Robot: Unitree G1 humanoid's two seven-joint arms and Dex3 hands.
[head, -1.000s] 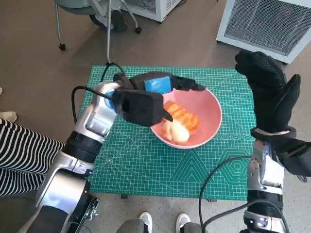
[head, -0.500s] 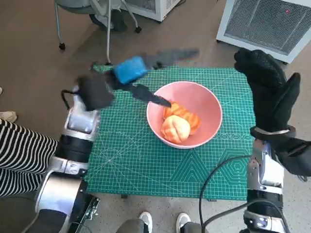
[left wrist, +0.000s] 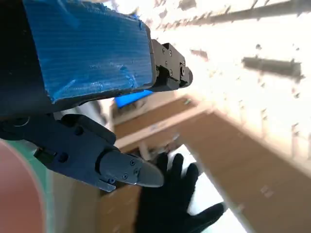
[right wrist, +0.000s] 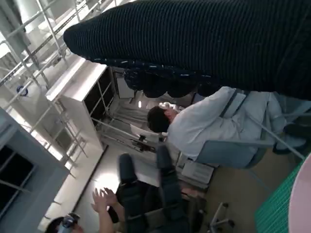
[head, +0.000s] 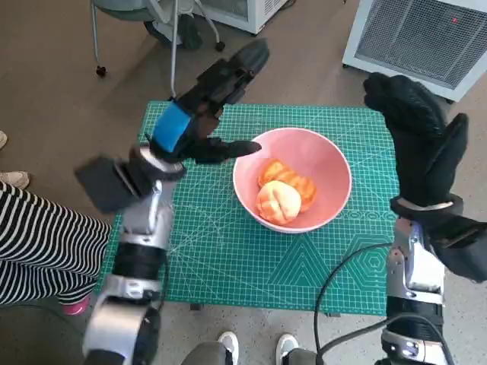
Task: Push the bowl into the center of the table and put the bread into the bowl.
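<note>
A green cutting mat [head: 228, 258] covers the worktop; the pink bowl [head: 333, 199] sits near its middle with the bread [head: 280, 194] inside; the left robot hand [head: 204, 106] is raised beside the bowl's rim, fingers spread, holding nothing; the right robot hand [head: 418, 144] is upright at the mat's edge, open, empty.

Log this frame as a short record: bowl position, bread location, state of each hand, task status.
bowl: pink round bowl on the green cutting mat, near its middle, slightly toward the robot's right
bread: orange-and-cream bread pieces inside the bowl
left hand: blue-taped black hand, raised, fingers apart, holding nothing
right hand: black knitted glove, raised, open, holding nothing
task status: appears complete
</note>
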